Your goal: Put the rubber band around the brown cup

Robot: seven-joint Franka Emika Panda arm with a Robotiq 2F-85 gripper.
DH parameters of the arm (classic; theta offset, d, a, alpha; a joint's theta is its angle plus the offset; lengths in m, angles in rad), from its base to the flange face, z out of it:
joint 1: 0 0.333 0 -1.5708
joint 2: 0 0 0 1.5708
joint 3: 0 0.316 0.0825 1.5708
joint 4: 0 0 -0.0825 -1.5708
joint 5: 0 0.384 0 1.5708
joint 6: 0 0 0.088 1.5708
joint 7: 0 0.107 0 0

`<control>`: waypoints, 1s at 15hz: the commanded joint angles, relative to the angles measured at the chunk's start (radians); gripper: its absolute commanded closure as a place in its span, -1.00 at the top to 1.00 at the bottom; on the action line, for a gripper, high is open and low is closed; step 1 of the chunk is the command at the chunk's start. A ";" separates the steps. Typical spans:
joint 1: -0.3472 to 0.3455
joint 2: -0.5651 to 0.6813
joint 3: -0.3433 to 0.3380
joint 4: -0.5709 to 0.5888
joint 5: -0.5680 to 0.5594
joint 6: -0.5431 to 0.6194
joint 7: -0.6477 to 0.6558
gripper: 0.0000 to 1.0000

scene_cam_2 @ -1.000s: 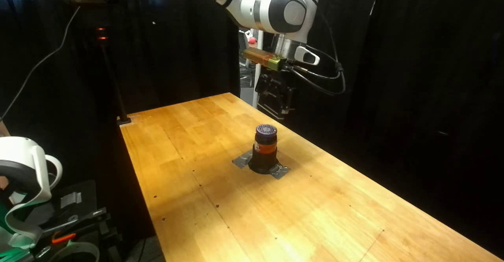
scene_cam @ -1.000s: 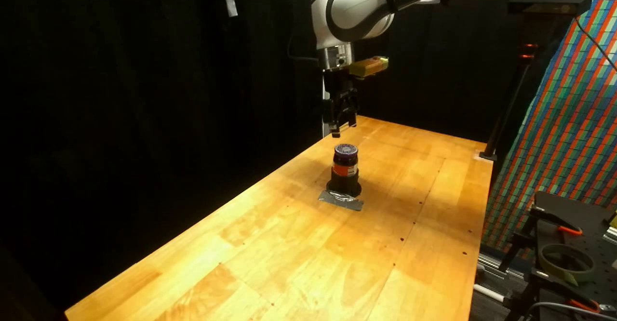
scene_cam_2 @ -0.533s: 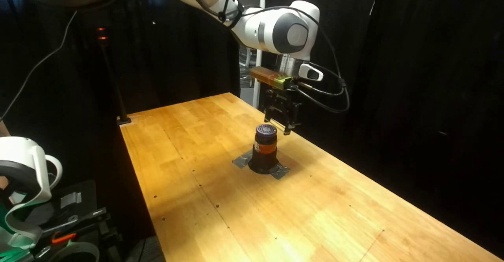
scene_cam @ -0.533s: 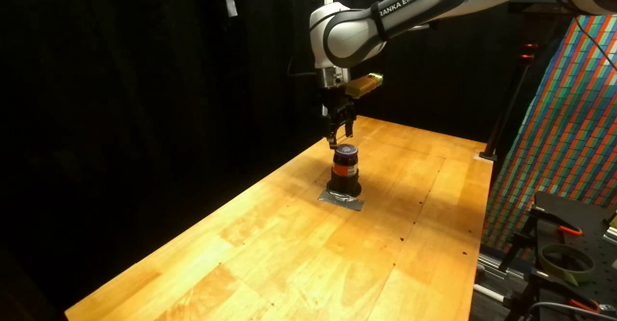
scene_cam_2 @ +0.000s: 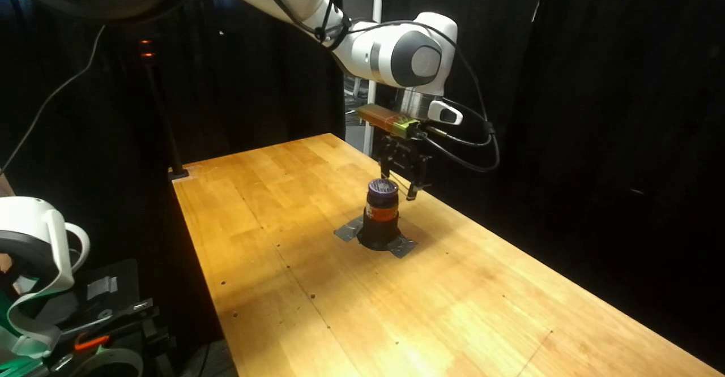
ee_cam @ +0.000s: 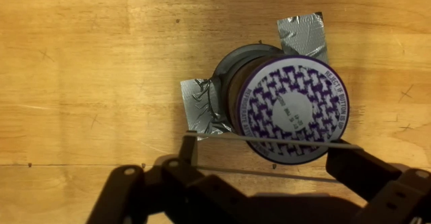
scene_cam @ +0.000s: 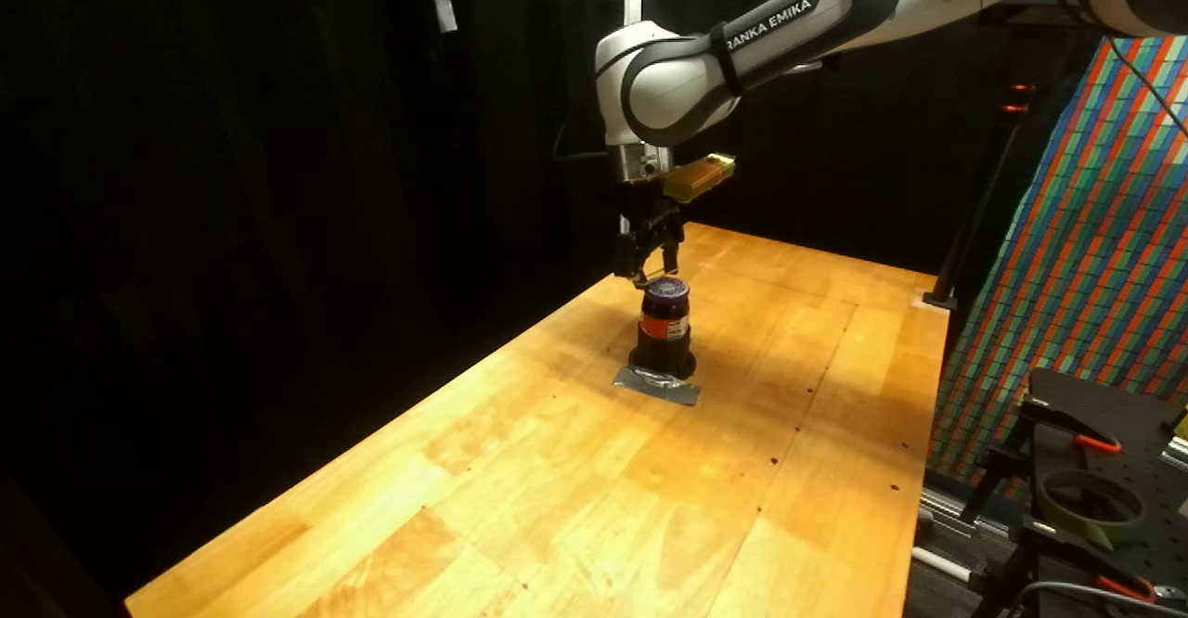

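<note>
We see the arm (scene_cam: pixel 770 33) reaching in from above, bent at the wrist so that the claw (scene_cam: pixel 656 276) points straight down near the lid (ee_cam: pixel 293 106) of the brown cup (scene_cam_2: pixel 382 207). The claw's fingers (ee_cam: pixel 357 166) stand well apart, and they carry the rubber band (ee_cam: pixel 286 141), stretched taut between them in two strands. The cup stands upright on the surface (scene_cam_2: pixel 453 298), its lower part in a dark base (scene_cam_2: pixel 378 235).

In the wrist view, one strand passes across the purple-and-white lid and covers a little of its pattern; we cannot tell whether it touches. The ends of the second strand are hidden by the fingers. The bottom edge cuts off the rest of the claw there, and in both exterior views its black parts are hard to separate from the dark curtain (scene_cam: pixel 278 182). Each exterior view also crops the arm.

We count one arm, two fingers, one band, one cup and one base. Two strips of grey tape (ee_cam: pixel 303 35) lie at the base, though in an exterior view we make out just one strip (scene_cam: pixel 668 391), and a single tape roll (scene_cam: pixel 1081 527) sits on the dark shelf (scene_cam: pixel 1095 400) beside the surface.
</note>
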 commanded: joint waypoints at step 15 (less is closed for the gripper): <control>0.007 -0.094 0.011 -0.164 0.007 0.048 0.005 1.00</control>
